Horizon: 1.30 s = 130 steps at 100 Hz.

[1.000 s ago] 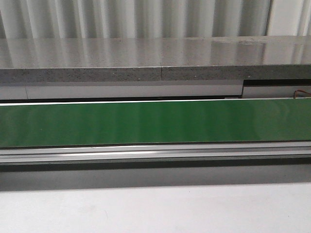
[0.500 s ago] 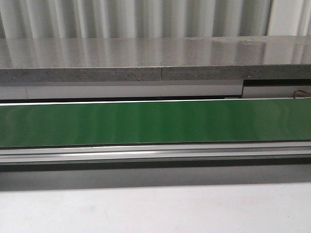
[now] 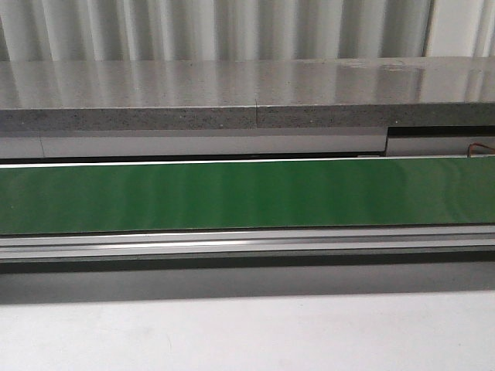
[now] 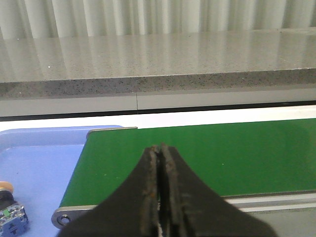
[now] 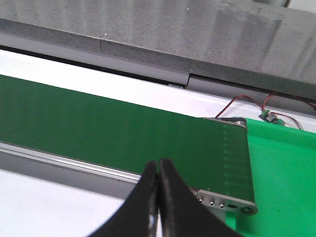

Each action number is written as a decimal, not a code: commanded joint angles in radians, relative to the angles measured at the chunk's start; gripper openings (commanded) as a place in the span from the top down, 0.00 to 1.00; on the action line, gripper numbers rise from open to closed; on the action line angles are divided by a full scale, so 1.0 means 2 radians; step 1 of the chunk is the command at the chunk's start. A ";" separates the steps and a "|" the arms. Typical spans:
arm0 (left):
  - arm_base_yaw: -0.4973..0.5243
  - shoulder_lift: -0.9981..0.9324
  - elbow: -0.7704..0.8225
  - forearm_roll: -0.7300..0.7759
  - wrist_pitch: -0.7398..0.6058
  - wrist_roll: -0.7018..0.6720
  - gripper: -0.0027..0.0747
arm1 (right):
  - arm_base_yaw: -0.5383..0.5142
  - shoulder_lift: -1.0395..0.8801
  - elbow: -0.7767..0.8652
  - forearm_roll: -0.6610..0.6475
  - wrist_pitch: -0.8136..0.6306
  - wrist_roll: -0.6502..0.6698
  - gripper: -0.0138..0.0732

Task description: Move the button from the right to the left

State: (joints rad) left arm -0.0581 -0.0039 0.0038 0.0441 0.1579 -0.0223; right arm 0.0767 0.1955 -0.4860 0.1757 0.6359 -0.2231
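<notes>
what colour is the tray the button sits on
Light blue; the tray holding the button shows best in the left wrist view.

The button (image 4: pixel 11 213) lies on a tray (image 4: pixel 44 163) beside the conveyor belt (image 4: pixel 207 158).

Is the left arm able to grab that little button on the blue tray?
Probably yes. The button sits uncovered on the blue tray, nothing blocking it. The left gripper is shut though, so it must open first.
</notes>
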 commanded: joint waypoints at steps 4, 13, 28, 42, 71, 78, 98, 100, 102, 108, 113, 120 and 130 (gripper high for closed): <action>0.002 -0.016 0.019 -0.004 -0.036 0.001 0.99 | -0.003 0.007 0.001 -0.007 -0.064 -0.003 0.92; 0.002 -0.016 0.019 -0.004 -0.036 0.001 0.99 | -0.016 0.007 0.025 -0.022 -0.117 0.018 0.92; 0.002 -0.016 0.019 -0.004 -0.036 0.001 0.99 | -0.037 0.006 0.078 -0.083 -0.233 0.105 0.92; 0.002 -0.016 0.019 -0.004 -0.036 0.001 0.99 | -0.052 0.006 0.120 -0.146 -0.306 0.163 0.92; 0.002 -0.016 0.019 -0.004 -0.036 0.001 0.99 | -0.056 -0.050 0.212 -0.146 -0.354 0.164 0.92; 0.002 -0.016 0.019 -0.004 -0.036 0.001 0.99 | -0.056 -0.071 0.231 -0.136 -0.354 0.164 0.92; 0.002 -0.016 0.019 -0.004 -0.036 0.001 0.99 | -0.057 -0.112 0.246 -0.133 -0.323 0.164 0.92; 0.002 -0.016 0.019 -0.004 -0.036 0.001 0.99 | -0.058 -0.113 0.246 -0.133 -0.323 0.164 0.92; 0.002 -0.016 0.019 -0.004 -0.036 0.001 0.99 | -0.058 -0.113 0.246 -0.133 -0.324 0.164 0.92; 0.002 -0.016 0.019 -0.004 -0.036 0.001 0.99 | -0.058 -0.113 0.246 -0.133 -0.324 0.164 0.92; 0.002 -0.016 0.019 -0.004 -0.036 0.001 0.99 | -0.058 -0.113 0.246 -0.133 -0.324 0.164 0.92; 0.002 -0.016 0.019 -0.004 -0.036 0.001 0.99 | -0.058 -0.113 0.246 -0.133 -0.324 0.164 0.92; 0.002 -0.016 0.019 -0.004 -0.036 0.001 0.99 | -0.058 -0.113 0.246 -0.133 -0.324 0.164 0.92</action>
State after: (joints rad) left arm -0.0563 -0.0039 0.0038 0.0441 0.1598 -0.0223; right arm -0.0306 -0.0099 0.0285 -0.0928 0.0615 0.1013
